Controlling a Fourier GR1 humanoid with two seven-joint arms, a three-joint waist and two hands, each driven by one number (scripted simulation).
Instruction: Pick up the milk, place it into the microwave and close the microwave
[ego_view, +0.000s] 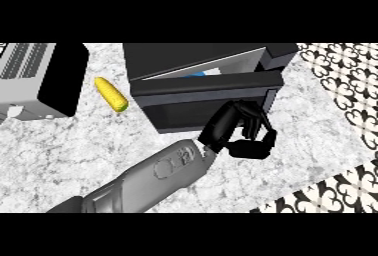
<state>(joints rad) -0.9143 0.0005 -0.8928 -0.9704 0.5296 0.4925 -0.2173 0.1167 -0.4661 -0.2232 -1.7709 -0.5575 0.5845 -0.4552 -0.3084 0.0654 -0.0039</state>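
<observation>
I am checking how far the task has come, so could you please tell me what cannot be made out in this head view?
- Milk: only a blue and white sliver shows inside the microwave; its door hides the rest.
- Right robot hand: whether its curled fingers touch the door cannot be told.
- Left robot hand: in no view.
- Grey appliance: cut off by the left edge.

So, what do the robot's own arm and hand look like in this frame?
One arm shows: a smooth, rounded grey forearm with raised outlines moulded into its shell near the wrist. It ends in a glossy black hand built of chunky segmented fingers and a thumb. No cables, sleeves or printed markings are visible.
</observation>
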